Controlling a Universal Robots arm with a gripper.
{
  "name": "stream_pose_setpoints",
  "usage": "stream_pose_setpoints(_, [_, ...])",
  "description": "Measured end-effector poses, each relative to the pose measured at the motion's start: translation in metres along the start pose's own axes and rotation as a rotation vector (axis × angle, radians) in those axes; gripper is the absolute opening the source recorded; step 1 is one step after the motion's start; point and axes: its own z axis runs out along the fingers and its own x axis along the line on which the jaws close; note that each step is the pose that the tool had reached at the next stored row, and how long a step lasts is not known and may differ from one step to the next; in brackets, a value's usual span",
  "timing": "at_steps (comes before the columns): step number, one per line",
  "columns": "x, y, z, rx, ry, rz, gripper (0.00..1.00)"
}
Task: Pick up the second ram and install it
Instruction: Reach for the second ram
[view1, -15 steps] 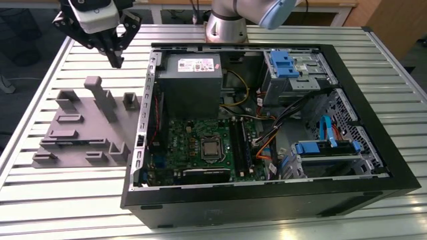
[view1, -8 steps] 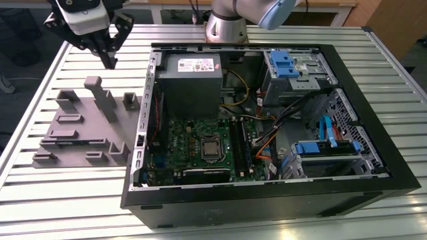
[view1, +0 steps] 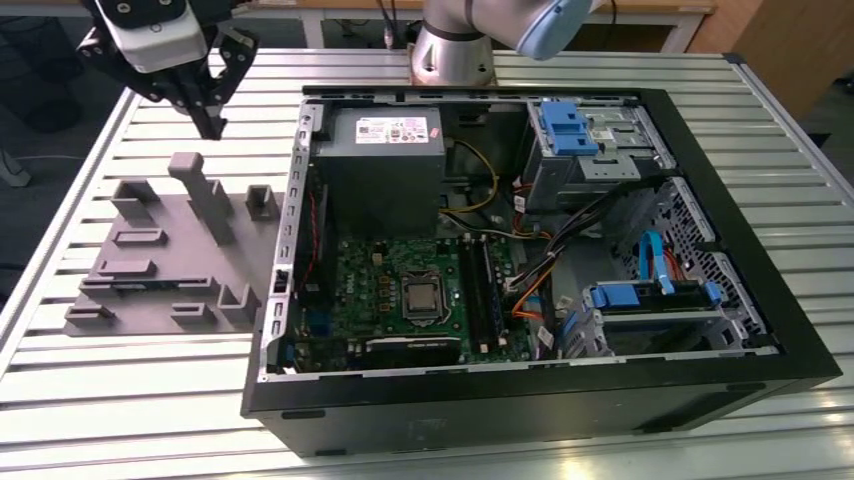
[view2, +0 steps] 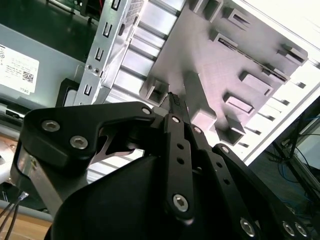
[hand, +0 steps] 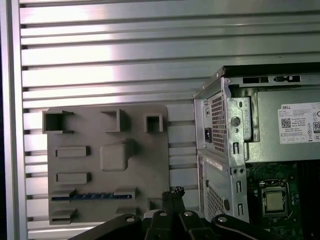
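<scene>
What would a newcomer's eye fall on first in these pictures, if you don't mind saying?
The open black computer case dominates the slatted table in the exterior view, its green motherboard exposed. On the exterior view's left lies the grey fixture tray, with the gripper hanging above its far end. In the first wrist view a thin dark stick, likely the second ram, sits in a tray slot.

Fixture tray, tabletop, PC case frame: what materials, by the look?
Fixture tray: matte grey plastic, possibly 3D-printed; uniform dull colour, blocky integral holders. Tabletop: bare aluminium-looking slats, shiny, with bright glare along the grooves. PC case frame: sheet steel by the look, silver-grey, with punched slots and folded edges.
</scene>
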Motion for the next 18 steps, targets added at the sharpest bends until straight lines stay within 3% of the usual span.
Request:
stream_pose_setpoints(7, [0.0046,-0.0014,0.0042,0.0003,0.0011,0.000,0.11])
stream_pose_setpoints(18, [0.0180,-0.0036,0.0080,0.0008,0.0010,0.000,0.11])
